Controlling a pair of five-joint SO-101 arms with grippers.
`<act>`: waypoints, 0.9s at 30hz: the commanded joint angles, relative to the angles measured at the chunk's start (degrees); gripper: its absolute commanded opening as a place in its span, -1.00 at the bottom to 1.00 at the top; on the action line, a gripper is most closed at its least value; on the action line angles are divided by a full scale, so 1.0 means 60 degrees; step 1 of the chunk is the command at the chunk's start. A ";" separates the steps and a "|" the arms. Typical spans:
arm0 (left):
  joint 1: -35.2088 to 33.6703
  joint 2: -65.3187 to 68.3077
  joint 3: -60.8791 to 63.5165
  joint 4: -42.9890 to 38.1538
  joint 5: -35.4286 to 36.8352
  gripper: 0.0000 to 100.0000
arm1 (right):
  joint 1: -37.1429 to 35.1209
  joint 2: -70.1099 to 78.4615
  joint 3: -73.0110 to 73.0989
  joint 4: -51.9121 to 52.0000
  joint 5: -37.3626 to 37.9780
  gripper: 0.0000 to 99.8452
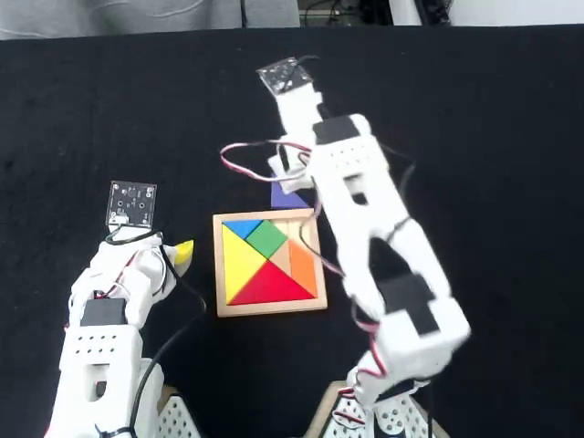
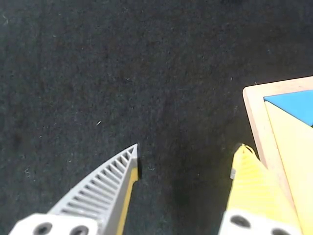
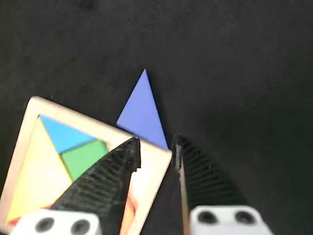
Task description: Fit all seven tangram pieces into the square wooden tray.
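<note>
From above, the square wooden tray (image 1: 219,266) is sitting between the arms with coloured pieces (image 1: 269,283) lying in it. The violet-blue triangle (image 1: 290,195) is lying just past its far rim.

Left wrist view: the left gripper (image 2: 188,149) is gaping wide and holding nothing, beside a tray corner.

Right wrist view: the right gripper (image 3: 155,142) is standing narrowly parted, gripping nothing, at the triangle's base. The triangle's apex is pointing away from the tray.

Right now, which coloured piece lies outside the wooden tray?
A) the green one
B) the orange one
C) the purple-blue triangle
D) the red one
C: the purple-blue triangle lies flat on the black table, just beyond the rim of the wooden tray, while the other colours named sit inside the tray.
</note>
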 commanded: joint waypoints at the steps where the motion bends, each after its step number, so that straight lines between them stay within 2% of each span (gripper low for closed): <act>1: -0.0037 -0.0176 -0.0051 -0.0161 0.0073 -0.40 | -0.0381 0.1062 -0.1487 0.0088 0.0029 -0.74; 6: -0.0037 -0.0176 -0.0051 -0.0161 0.0073 -0.40 | -0.0938 0.2425 -0.2440 0.0484 -0.0205 -0.48; 11: -0.0037 -0.0176 -0.0051 -0.0147 0.0073 -0.40 | -0.1245 0.3070 -0.2733 0.0762 -0.0220 -0.48; 17: -0.0037 -0.0176 -0.0051 -0.0147 0.0073 -0.40 | -0.1084 0.3451 -0.2659 0.0821 -0.0205 -0.48; 19: -0.0037 -0.0176 -0.0051 -0.0147 0.0073 -0.40 | -0.1026 0.3612 -0.2645 0.0908 0.0176 -0.48; 27: -0.0037 -0.0176 -0.0037 -0.0147 0.0073 -0.40 | 0.0293 0.3949 -0.3040 0.1011 0.0498 -0.49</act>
